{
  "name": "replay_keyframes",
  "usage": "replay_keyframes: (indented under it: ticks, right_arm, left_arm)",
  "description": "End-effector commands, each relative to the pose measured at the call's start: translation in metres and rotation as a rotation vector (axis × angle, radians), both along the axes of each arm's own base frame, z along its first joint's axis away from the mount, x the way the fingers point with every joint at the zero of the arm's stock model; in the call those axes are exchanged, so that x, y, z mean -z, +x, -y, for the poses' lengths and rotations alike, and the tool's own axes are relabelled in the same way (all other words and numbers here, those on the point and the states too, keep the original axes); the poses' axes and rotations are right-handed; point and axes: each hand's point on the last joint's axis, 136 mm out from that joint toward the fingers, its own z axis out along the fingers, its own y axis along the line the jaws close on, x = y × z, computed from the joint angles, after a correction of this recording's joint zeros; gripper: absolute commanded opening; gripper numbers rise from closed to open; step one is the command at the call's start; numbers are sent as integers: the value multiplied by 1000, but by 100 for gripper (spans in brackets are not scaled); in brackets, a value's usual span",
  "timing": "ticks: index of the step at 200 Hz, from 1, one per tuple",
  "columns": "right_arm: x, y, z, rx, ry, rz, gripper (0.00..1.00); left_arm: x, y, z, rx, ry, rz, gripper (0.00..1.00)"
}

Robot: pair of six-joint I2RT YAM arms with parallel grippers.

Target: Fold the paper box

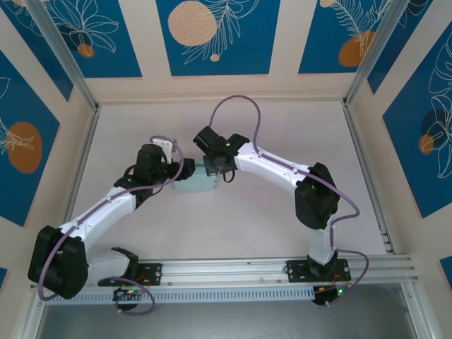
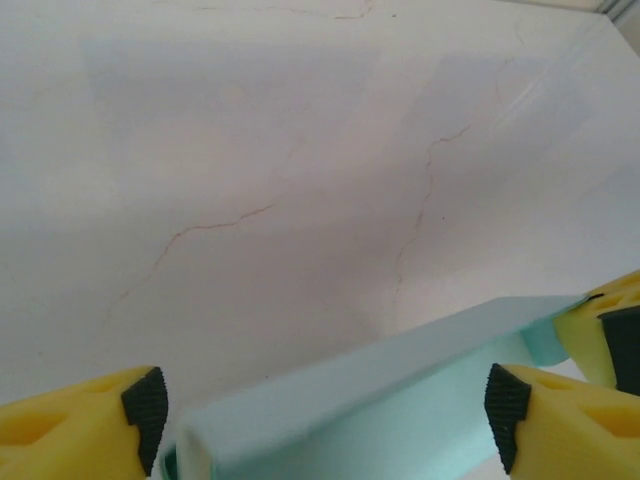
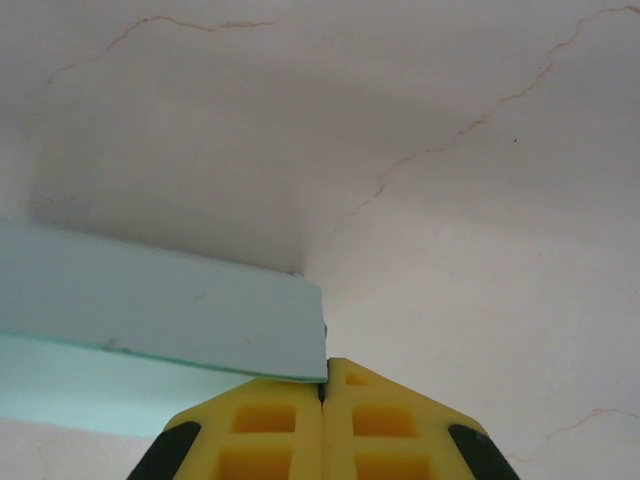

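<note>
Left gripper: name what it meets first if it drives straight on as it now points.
Most likely the paper box, already lying between the left gripper's open fingers; past it the table, though depth is unclear.

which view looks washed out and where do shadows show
Top external: even light, sharp detail across the table. Left wrist: bright and washed out, broad dim bands across the table, the paper box slightly soft near the lens. Right wrist: a soft grey shadow on the table just above the paper box.
</note>
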Motion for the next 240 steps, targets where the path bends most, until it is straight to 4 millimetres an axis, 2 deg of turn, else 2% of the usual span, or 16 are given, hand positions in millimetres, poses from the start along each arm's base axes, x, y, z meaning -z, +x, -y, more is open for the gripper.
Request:
replay_keyframes:
  ticks: [1,51,128,240]
  right_arm:
    - [3,-1,-3,-13,-21,-6,0]
    - [5,-2,-4,-18,-21,-10,0]
    - [6,-4,-8,-29,-34,-5,0]
    - [13,-9,-17,-48,-75,14,0]
  left_arm:
    - [-1,3,-7,-39,-47,-7,87]
    - [4,8,-22,-143,-96,-52,89]
    - [23,5,-37,-253,-133,-120,70]
    - [59,-13,-42,-300,-193,-195,60]
